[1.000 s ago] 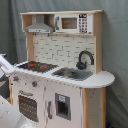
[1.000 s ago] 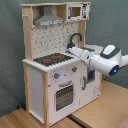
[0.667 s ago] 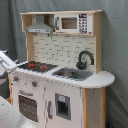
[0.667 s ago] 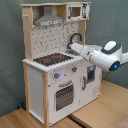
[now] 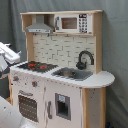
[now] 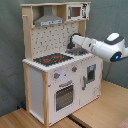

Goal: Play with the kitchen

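The arm (image 6: 100,47) is in front of the kitchen (image 6: 60,65) (I cannot tell if its tool is apart or together), so go slow near the faucet (image 5: 84,59).

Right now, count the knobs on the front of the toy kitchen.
2 knobs show in the second exterior view, side by side above the oven door: one nearer the second exterior view's left, one to its right. The first exterior view shows them less clearly; more may be hidden.

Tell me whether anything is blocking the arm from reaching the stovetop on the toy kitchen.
Nothing visible blocks it. In the second exterior view the arm is in front of the kitchen, and the stovetop lies bare.
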`<state>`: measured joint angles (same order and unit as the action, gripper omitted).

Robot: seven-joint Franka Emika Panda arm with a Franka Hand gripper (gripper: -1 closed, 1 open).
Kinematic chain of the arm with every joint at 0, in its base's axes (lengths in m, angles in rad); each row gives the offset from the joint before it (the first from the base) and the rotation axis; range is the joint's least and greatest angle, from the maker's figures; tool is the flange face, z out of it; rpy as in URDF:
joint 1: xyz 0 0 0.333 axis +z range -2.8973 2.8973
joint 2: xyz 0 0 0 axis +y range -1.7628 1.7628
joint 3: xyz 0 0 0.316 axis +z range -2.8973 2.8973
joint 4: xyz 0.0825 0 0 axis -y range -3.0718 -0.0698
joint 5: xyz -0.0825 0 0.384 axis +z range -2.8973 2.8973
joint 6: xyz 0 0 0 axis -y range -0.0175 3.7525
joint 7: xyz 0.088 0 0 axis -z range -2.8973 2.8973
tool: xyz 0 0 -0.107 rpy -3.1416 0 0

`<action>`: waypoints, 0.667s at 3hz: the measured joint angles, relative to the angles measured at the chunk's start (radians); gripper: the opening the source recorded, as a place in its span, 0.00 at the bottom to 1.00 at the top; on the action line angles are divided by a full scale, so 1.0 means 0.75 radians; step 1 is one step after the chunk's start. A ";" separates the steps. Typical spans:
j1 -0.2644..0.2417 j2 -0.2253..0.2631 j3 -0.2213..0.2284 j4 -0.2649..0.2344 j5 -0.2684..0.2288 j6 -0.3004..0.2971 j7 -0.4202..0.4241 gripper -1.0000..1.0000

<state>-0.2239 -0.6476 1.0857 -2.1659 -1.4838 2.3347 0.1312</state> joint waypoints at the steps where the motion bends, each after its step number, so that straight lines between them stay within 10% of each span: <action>1: 0.068 -0.001 -0.100 0.001 0.000 0.001 -0.141 1.00; 2: 0.135 -0.004 -0.191 0.004 0.001 0.001 -0.278 1.00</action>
<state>-0.1225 -0.6510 0.9427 -2.1631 -1.4832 2.3352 -0.0777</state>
